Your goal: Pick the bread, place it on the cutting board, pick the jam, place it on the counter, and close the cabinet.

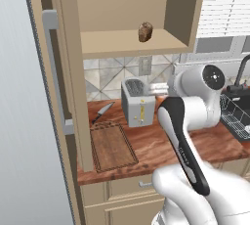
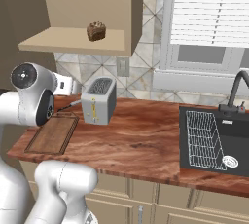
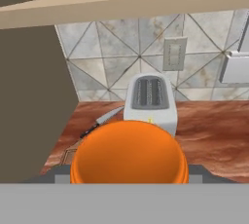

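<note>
Orange fills the lower part of your hand view: the jam (image 3: pixel 129 152) sits between the tool's (image 3: pixel 129 178) fingers, so the tool is grasping the jar, above the table (image 2: pixel 141 140) in front of the toaster (image 2: pixel 98 100). You can see the bread (image 1: pixel 145 32) on the lower shelf of the cabinet (image 1: pixel 127 43), up above the toaster; the cabinet door (image 1: pixel 34 97) stands swung wide to the toaster's left. Left of the toaster the board (image 1: pixel 113 146) lies flat on the table, bare, with a knife (image 1: pixel 102 112) just behind it, near the wall. Well to the toaster's right you have the sink (image 2: pixel 216 140) with a wire rack inside.
</note>
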You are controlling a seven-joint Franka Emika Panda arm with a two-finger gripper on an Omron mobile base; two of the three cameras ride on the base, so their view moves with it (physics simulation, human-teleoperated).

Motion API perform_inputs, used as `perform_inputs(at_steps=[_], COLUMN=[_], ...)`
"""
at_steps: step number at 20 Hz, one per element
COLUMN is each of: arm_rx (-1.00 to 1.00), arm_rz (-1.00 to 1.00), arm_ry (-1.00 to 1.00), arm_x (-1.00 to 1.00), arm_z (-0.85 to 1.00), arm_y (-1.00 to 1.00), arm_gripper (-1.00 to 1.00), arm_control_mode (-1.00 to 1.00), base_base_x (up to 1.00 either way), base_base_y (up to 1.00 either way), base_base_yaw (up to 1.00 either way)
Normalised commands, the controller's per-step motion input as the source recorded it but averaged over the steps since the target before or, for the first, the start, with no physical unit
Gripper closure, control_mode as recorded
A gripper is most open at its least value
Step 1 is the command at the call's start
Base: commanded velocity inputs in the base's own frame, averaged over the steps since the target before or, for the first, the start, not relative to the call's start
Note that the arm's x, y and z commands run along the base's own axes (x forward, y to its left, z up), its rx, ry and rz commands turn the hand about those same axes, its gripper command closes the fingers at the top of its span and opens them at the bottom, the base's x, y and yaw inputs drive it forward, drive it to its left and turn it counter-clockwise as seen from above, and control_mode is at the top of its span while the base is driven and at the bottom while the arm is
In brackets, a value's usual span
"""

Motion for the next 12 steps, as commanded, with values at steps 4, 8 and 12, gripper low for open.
perform_inputs(at_steps=[4,8,12], arm_rx=[0.0,0.0,0.0], arm_rz=[0.0,0.0,0.0], arm_ry=[0.0,0.0,0.0], arm_x=[-0.04,-0.01,0.0], arm_z=[-0.31,-0.27,-0.26], arm_y=[0.0,0.0,-0.01], arm_gripper=[1.0,1.0,1.0], arm_control_mode=[-1.0,-1.0,-1.0], base_base_x=[0.0,0.0,0.0], base_base_y=[0.0,0.0,0.0], base_base_yaw=[0.0,0.0,0.0])
